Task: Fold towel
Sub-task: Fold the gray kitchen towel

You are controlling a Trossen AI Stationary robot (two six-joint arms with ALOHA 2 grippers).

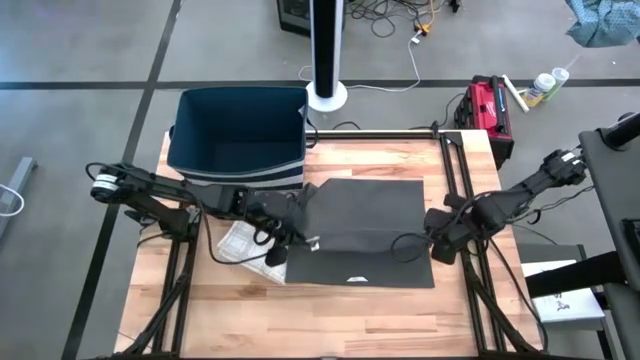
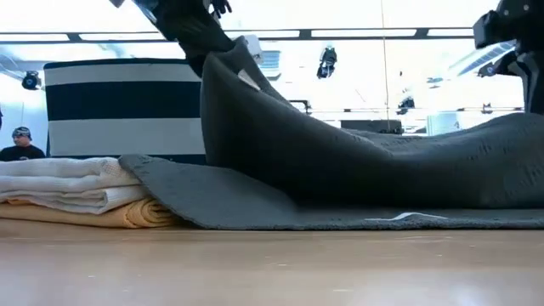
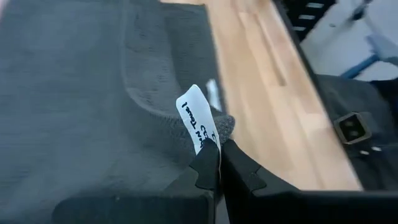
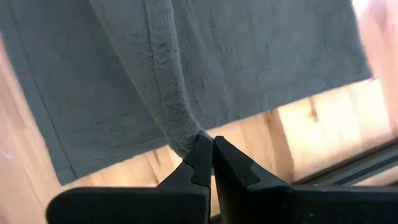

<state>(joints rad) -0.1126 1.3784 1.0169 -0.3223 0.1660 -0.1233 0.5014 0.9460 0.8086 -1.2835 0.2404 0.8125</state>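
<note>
A dark grey towel lies on the wooden table, its near part flat. Its left side is raised in a slope. My left gripper is shut on a towel corner that bears a white label, at the towel's left side. My right gripper is shut on a hemmed corner at the towel's right side. My left gripper pinches the towel's corner, beside the white label, between its two fingertips, slanting down from the table's left. The corner is lifted and the cloth slopes from it down to the table. My right gripper pinches the hemmed corner of the towel between its two fingertips, coming steeply from above. The hem runs away from the fingers, and the cloth hangs down onto the flat part of the towel.
A navy bin with white stripes stands at the table's far left. A stack of folded pale towels lies left of the grey towel. Bare wood runs along the near edge. A person shows in the room behind.
</note>
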